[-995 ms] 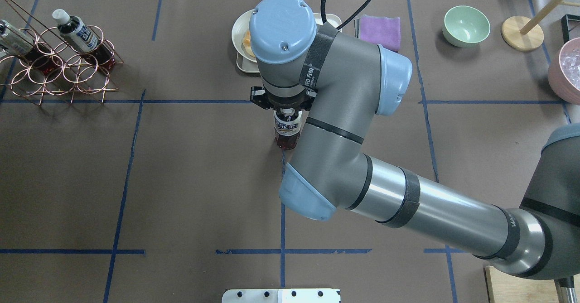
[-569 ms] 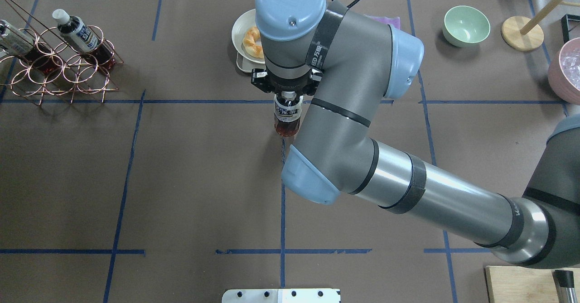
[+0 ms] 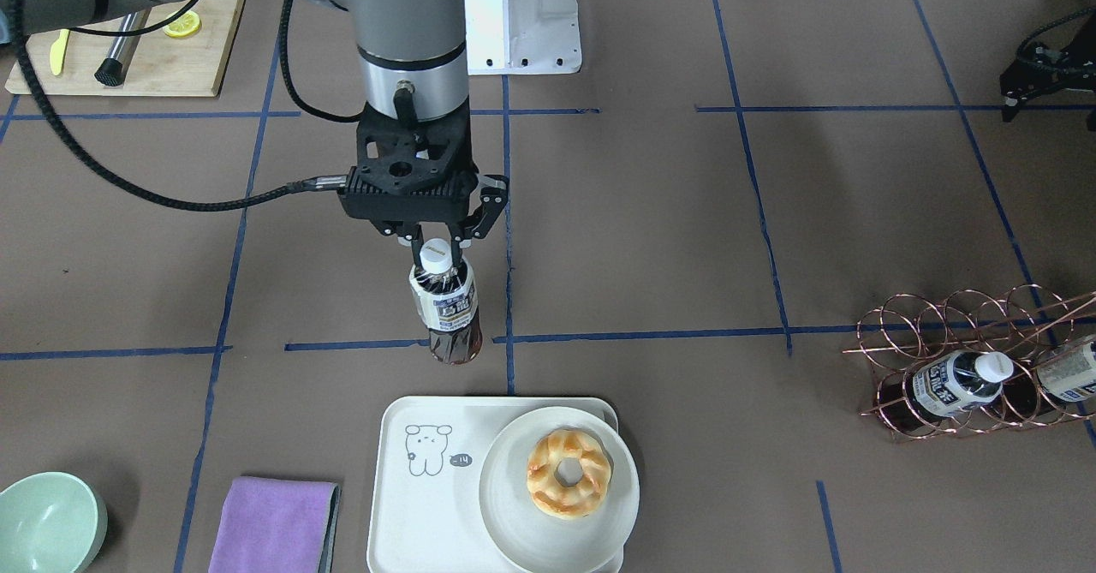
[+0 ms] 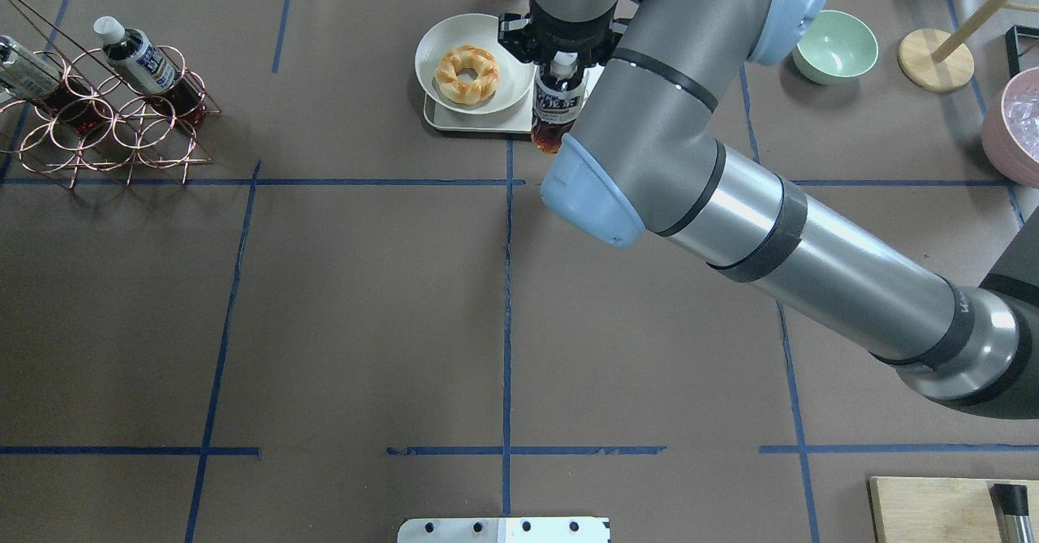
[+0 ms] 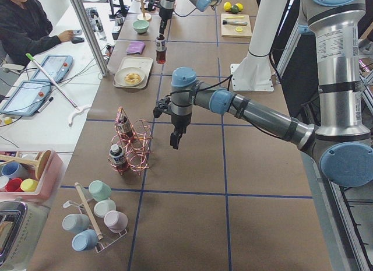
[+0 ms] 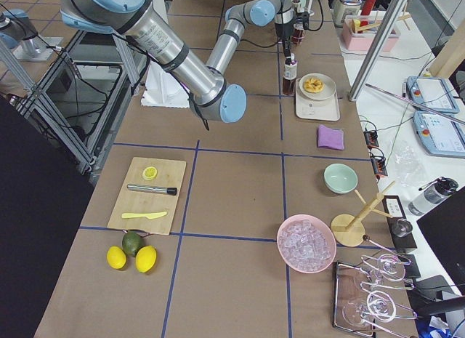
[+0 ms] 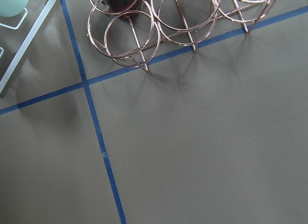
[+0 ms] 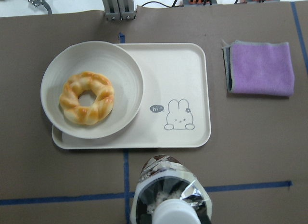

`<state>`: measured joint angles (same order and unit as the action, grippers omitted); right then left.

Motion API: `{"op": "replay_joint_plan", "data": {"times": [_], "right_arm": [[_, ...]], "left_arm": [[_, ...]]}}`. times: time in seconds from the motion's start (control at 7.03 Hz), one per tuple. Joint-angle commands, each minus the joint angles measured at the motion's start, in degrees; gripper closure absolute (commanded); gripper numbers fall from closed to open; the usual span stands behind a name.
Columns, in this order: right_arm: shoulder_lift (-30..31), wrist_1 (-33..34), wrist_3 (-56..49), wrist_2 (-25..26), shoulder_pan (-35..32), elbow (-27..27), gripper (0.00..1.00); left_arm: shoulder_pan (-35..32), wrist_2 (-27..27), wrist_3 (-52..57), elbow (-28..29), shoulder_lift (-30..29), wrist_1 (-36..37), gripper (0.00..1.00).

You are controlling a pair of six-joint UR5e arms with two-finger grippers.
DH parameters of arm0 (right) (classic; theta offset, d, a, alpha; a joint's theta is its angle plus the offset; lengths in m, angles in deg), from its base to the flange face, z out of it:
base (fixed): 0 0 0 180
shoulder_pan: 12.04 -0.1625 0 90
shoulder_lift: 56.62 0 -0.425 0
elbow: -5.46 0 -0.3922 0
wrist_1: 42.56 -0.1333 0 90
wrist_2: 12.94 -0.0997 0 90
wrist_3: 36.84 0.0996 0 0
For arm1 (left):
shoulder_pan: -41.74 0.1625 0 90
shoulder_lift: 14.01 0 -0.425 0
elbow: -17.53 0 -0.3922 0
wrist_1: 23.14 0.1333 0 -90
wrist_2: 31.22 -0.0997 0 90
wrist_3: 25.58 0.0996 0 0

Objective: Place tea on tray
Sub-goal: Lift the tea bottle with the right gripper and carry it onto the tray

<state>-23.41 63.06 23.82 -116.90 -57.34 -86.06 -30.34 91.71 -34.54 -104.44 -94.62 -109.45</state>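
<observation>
Though half arm-hidden overhead, tray (image 8: 178, 65) whole from the wrist, tea (image 3: 445, 306) just short, neck pinched by right pincer (image 3: 435, 247).

In the overhead view, your right arm (image 4: 755, 226) comes in from 4 o'clock and stretches long across the middle toward 12 o'clock, with the wrist turned straight down. You can see the right gripper (image 3: 435, 252) pointing at the table, its jaws pinched on the white cap and neck of the tea (image 3: 447, 307), which hangs upright beneath them. Your left arm (image 5: 256, 111) is held low and bent, with the left gripper (image 5: 175, 138) hanging straight down over the surface; its jaws are wide open.
</observation>
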Motion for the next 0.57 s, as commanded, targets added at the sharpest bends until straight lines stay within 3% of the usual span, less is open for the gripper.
{"op": "replay_joint_plan", "data": {"times": [0.0,0.14,0.43], "right_arm": [[-4.96,-7.22,-3.0,-4.81,-4.95,14.43,1.0],[-7.6,-10.84,-4.92,-6.07,-6.54,22.18,1.0],[-8.42,-15.07,-7.92,-6.79,-8.48,29.26,1.0]], "left_arm": [[-0.08,-0.06,-0.18,-0.46,-0.07,-0.09,0.0],[-0.16,-0.06,-0.27,-0.46,-0.07,-0.09,0.0],[-0.25,-0.06,-0.27,-0.46,-0.16,-0.09,0.0]]}}
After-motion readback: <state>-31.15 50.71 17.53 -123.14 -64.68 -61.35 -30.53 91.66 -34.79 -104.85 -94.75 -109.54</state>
